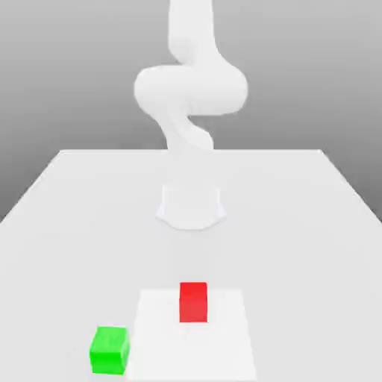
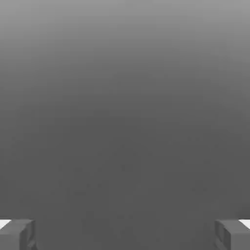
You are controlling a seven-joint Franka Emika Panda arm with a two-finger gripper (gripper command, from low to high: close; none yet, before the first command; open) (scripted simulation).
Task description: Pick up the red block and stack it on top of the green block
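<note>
The red block [image 1: 193,302] rests on the white table, on a paler square patch [image 1: 224,336] near the front edge. The green block [image 1: 110,349] sits on the table to the exterior view's left of the red one and a little nearer the front, a gap between them. In the hand view my gripper [image 2: 125,235] is open: its two grey fingertips [image 2: 17,234] stand far apart with nothing between them, and plain grey lies beyond them. The white arm [image 1: 190,89] rises behind the blocks, well back from them.
The white table [image 1: 74,224] stretches wide around both blocks, its back edge far behind the arm. A grey background lies beyond it.
</note>
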